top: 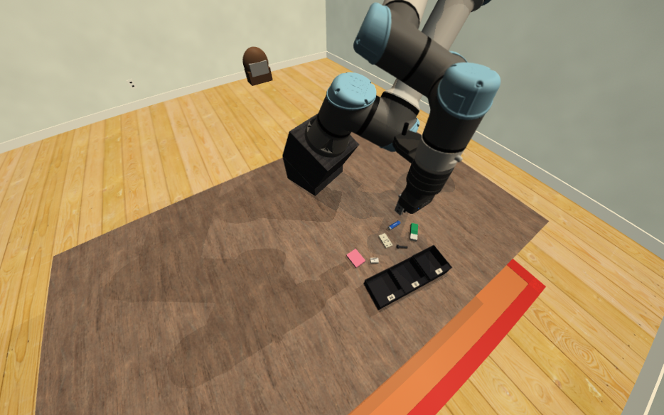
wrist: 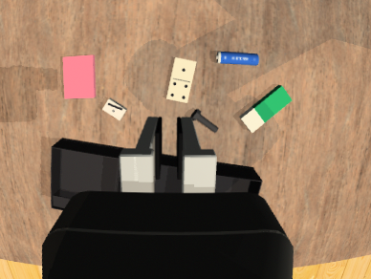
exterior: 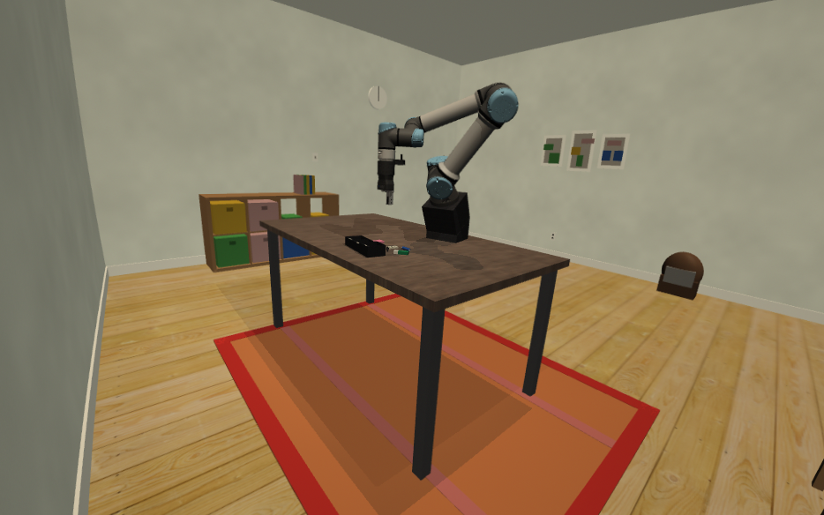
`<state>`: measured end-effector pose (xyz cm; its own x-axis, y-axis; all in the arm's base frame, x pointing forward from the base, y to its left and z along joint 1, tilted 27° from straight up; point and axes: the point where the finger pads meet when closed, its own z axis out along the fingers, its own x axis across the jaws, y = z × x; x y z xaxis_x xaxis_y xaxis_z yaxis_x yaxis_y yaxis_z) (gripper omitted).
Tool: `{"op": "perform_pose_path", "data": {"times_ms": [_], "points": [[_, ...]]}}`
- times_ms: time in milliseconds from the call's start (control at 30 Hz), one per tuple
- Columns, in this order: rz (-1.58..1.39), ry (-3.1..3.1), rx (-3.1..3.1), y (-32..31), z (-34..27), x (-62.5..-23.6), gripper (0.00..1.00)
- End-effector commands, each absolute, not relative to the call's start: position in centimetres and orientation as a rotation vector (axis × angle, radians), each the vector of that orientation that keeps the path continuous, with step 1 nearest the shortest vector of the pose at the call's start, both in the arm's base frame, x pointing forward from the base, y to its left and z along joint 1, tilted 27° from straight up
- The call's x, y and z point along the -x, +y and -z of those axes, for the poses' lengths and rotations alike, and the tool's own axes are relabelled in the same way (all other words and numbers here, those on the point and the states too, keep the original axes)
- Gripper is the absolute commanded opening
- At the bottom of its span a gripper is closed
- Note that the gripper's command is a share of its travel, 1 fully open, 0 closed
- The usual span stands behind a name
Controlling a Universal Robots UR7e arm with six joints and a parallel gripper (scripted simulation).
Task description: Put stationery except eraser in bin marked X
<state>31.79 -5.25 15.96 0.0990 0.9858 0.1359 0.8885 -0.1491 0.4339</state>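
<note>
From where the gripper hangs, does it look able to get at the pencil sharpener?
Probably yes: the sharpener lies uncovered, apart from its neighbours, though the gripper must descend close beside the black bins.

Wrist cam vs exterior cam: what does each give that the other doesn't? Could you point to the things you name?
Wrist only: the domino's pips (wrist: 181, 80), a gap between the tool's fingertips, and the small dark bolt-like piece (wrist: 207, 121).
Exterior only: the arm's base (exterior: 446, 218), wall clock (exterior: 377, 97) and storage shelf (exterior: 205, 234).
Both: the black bins (wrist: 86, 173) (exterior: 364, 245), green-and-white eraser (wrist: 266, 109) (exterior: 401, 251), tabletop (wrist: 311, 191) (exterior: 486, 261).
</note>
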Motion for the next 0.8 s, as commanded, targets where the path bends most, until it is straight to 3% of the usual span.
{"op": "perform_pose_path", "data": {"times_ms": [0,167,767], "points": [[-0.586,1.870,-2.130,-5.4,-16.0,-31.8,0.31],[-0.586,1.870,-2.130,-5.4,-16.0,-31.8,0.31],[-0.479,2.303,-1.504,-12.3,-10.9,-41.7,0.31]]}}
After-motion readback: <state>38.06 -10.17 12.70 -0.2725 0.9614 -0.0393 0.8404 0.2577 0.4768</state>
